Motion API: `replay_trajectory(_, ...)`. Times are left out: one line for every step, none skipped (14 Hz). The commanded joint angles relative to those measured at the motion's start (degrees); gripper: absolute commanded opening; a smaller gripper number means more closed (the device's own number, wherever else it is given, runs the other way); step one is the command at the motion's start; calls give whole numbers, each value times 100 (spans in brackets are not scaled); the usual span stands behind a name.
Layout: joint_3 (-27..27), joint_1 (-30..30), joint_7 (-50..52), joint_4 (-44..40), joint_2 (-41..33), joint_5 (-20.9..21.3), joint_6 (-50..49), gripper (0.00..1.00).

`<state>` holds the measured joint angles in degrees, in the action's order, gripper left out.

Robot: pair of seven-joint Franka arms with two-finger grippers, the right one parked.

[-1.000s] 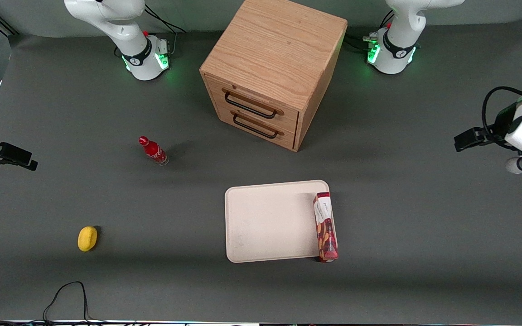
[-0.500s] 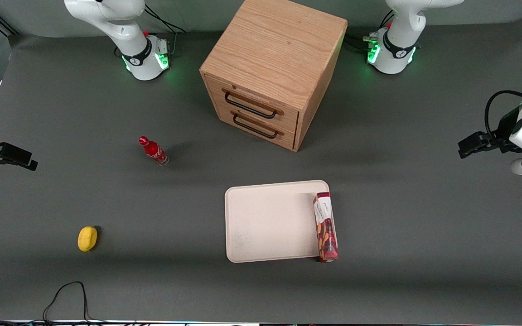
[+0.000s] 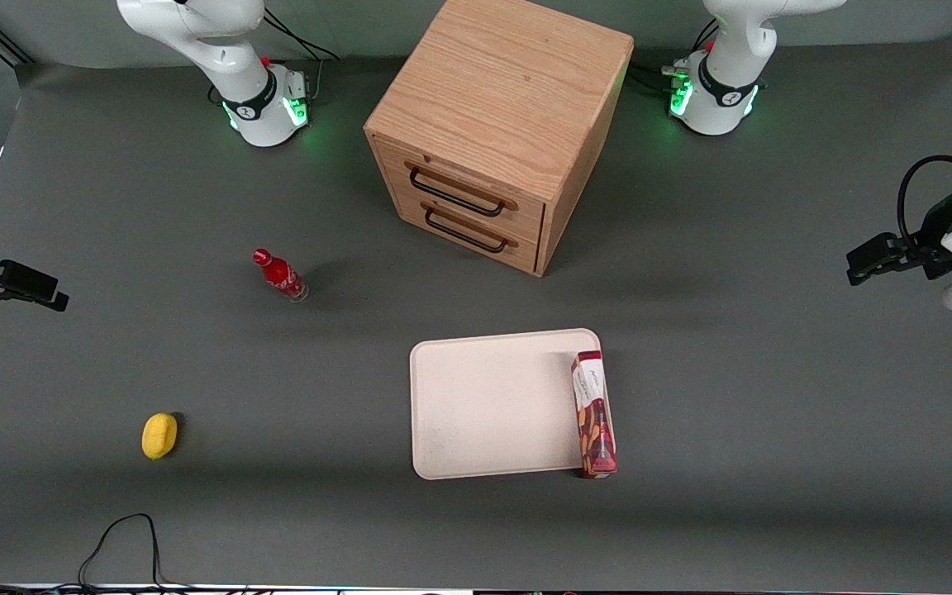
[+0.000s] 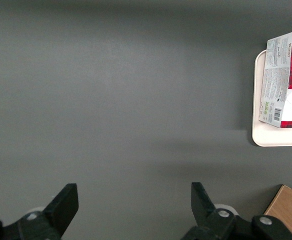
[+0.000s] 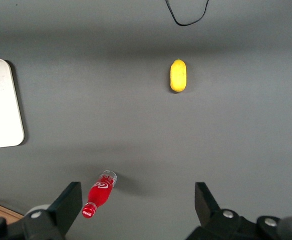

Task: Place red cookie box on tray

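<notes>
While your claw [image 4: 132,202] hangs over bare desk [image 3: 773,430] well apart from the tray [image 3: 484,405], toward the working arm's end, its two fingers [image 4: 65,202] stand spread wide with nothing between them. You can see the red cookie box [image 3: 593,413] lying flat along the tray's short edge on the working arm's side, resting on the rim there, with its end nearest the front camera poking just past the tray's corner. From the tray, the wooden drawer cabinet [image 3: 501,124] stands farther from the front camera, both drawers shut. Also measured from the tray, the small red bottle [image 3: 279,274] and the yellow lemon [image 3: 159,435] sit well off toward the parked arm's end.
</notes>
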<state>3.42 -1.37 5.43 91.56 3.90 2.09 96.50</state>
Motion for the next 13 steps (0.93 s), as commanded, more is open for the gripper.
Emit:
replay_trajectory(1, 23, -121, 11, -91, -86, -122, 100)
replay_trajectory(1, 23, -112, 2, -91, -94, -149, 100)
replay_trajectory(1, 14, -103, 2, -91, -173, -192, 100)
replay_trajectory(1, -3, -103, 2, -91, -260, -254, 100)
replay_trajectory(1, -12, -112, -15, -91, -314, -280, 100)
replay_trajectory(1, -12, -147, -15, -91, -323, -307, 100)
replay_trajectory(-8, -12, -182, -15, -91, -323, -325, 100)
replay_trajectory(1, -12, -174, -15, -91, -323, -368, 100)
replay_trajectory(-8, -12, -173, -15, -91, -323, -386, 100)
replay_trajectory(1, -12, -173, -15, -91, -323, -386, 100)
replay_trajectory(-8, -12, -173, -15, -91, -323, -395, 100)
replay_trajectory(-8, -12, -173, -15, -91, -323, -395, 100)
replay_trajectory(-8, -12, -165, -15, -91, -323, -395, 100)
